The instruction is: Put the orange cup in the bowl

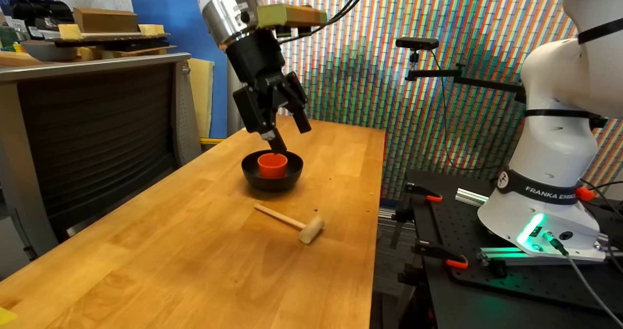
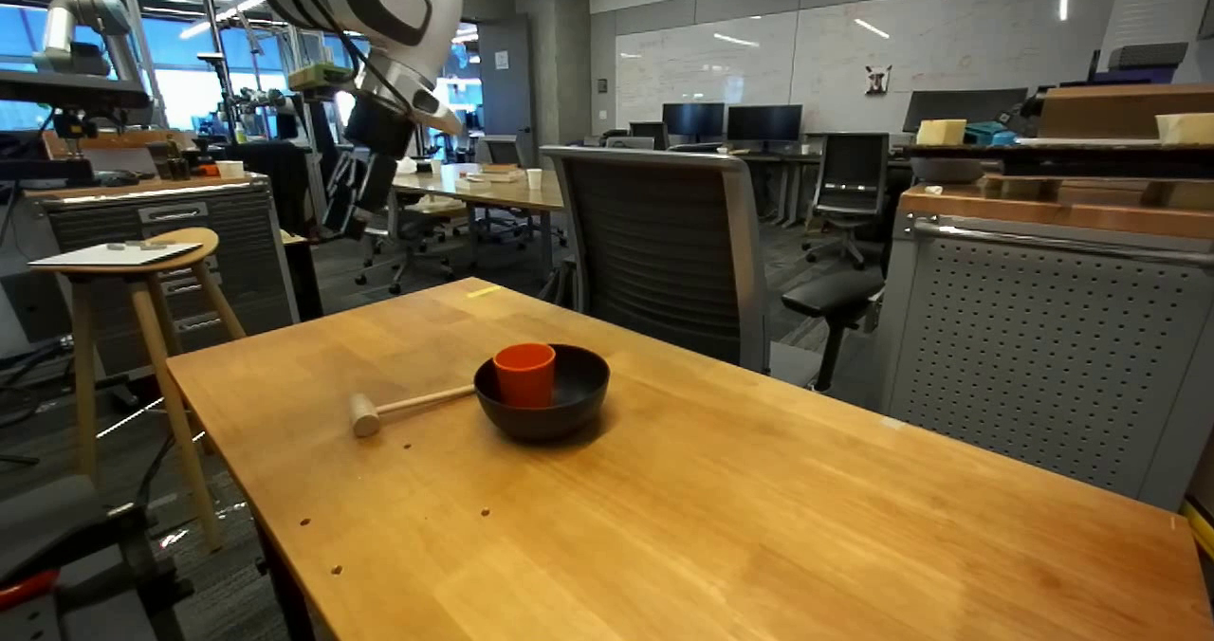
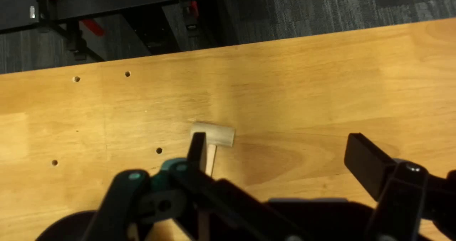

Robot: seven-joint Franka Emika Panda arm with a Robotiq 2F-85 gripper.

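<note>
The orange cup (image 1: 272,166) stands upright inside the black bowl (image 1: 271,185). Both exterior views show this; the cup (image 2: 524,377) leans near one side of the bowl (image 2: 560,423) there. In the wrist view only a dark curved edge of the bowl (image 3: 67,225) shows at the bottom left, and the cup is hidden. My gripper (image 1: 291,137) is open, with nothing between its fingers. It is raised well above the table and apart from the cup and bowl. In an exterior view the gripper (image 2: 346,222) hangs up and to the left of the bowl. The open fingers (image 3: 278,144) show in the wrist view.
A small wooden mallet (image 1: 311,229) lies on the wooden table (image 1: 194,265) close to the bowl. In the wrist view the mallet (image 3: 217,134) is partly behind a finger. An office chair (image 2: 664,252) stands at the table's edge. The robot's black base table (image 1: 438,251) is across a gap.
</note>
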